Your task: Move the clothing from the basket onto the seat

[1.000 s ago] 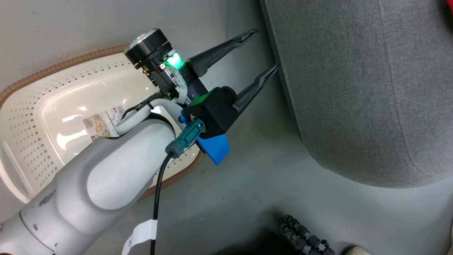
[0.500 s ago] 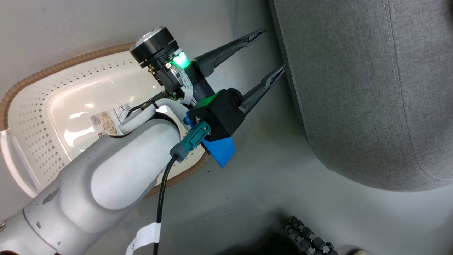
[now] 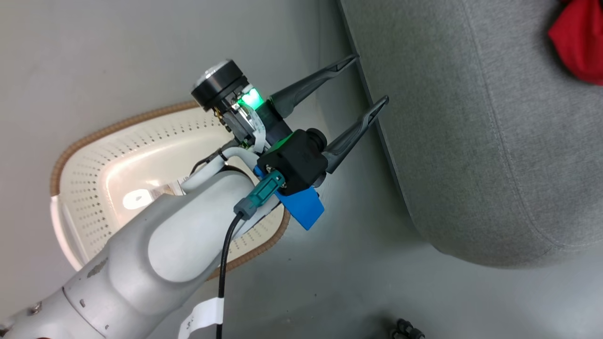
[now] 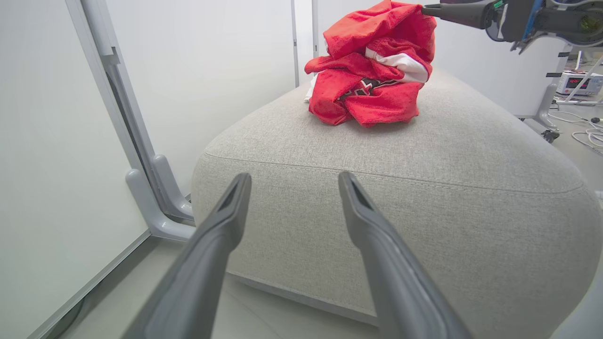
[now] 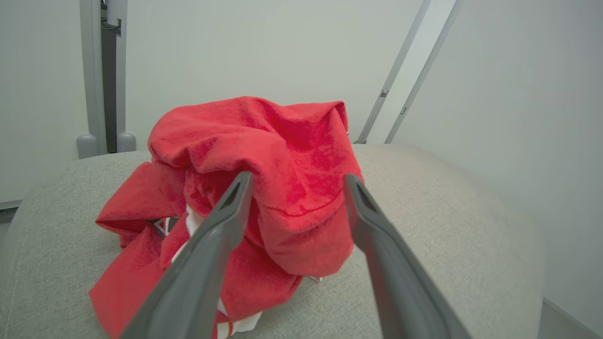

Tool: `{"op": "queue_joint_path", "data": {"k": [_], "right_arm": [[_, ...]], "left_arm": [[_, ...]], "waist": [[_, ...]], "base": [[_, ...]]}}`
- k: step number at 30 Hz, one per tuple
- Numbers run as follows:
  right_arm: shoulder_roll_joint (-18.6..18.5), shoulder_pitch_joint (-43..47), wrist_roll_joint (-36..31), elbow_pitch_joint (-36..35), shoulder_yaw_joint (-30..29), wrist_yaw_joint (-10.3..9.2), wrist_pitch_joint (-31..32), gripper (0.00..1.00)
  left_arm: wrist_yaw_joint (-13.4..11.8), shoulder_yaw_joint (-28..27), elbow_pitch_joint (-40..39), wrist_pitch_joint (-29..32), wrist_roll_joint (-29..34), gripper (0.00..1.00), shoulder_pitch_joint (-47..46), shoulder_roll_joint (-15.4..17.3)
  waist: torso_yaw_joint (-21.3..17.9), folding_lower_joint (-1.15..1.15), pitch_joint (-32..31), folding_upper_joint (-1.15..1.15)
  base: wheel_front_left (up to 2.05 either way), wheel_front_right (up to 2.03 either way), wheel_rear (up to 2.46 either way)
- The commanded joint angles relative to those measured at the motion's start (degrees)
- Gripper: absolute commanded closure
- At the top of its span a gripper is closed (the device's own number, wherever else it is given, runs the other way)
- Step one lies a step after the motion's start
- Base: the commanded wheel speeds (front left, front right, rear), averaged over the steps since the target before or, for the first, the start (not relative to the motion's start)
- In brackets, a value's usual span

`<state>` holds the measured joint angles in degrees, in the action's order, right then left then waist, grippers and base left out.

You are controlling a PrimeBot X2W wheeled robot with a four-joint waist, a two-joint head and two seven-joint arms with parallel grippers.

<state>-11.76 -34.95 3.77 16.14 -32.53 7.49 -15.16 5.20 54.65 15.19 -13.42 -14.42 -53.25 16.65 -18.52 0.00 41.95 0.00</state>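
The clothing (image 4: 372, 75), a crumpled bright red heap with a white stripe and dark-and-white lettering among its folds, lies on top of the seat (image 4: 424, 155), towards 12 o'clock in the left wrist view. In the head view an edge of the heap shows at 2 o'clock, on the light grey cushion that runs from 12 to 4 o'clock.

The right gripper (image 5: 297, 181) hangs close over the heap with its two dark fingers well apart, clamped on nothing. The top fold of red cloth lies between and beyond the tips, and I cannot tell whether they touch it. The left gripper (image 3: 372, 77) is also spread wide and holds nothing. Near the centre of the head view its tips point at the seat's side, the nearer one just beside the cushion's edge.

The basket (image 3: 89, 197), cream and perforated with a brown woven-look rim, stands on the floor (image 3: 358, 263) at 8 o'clock in the head view, partly behind the left forearm (image 3: 179, 245).

In the left wrist view, white partition panels (image 4: 47, 141) and a grey frame post (image 4: 143, 202) stand at 9 o'clock. An instrument (image 4: 574, 82) with red digits and loose cables (image 4: 586, 136) sit at 3 o'clock.
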Motion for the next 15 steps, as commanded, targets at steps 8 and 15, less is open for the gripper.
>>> {"op": "queue_joint_path", "data": {"k": [8,15], "right_arm": [[0.95,7.56,-0.52,-8.02,7.27,0.01,0.04,0.0],[1.72,9.04,-1.35,-11.07,16.5,0.0,0.03,0.0]], "left_arm": [[-3.45,-5.33,1.84,-1.8,-3.21,0.0,5.6,-2.37],[-6.04,-15.35,-1.52,-1.83,-3.13,0.0,13.0,-2.73]], "waist": [[3.9,0.0,-12.6,0.0],[7.98,0.0,-20.0,0.0]], "base": [[0.0,0.0,0.0],[0.0,0.0,0.0]]}}
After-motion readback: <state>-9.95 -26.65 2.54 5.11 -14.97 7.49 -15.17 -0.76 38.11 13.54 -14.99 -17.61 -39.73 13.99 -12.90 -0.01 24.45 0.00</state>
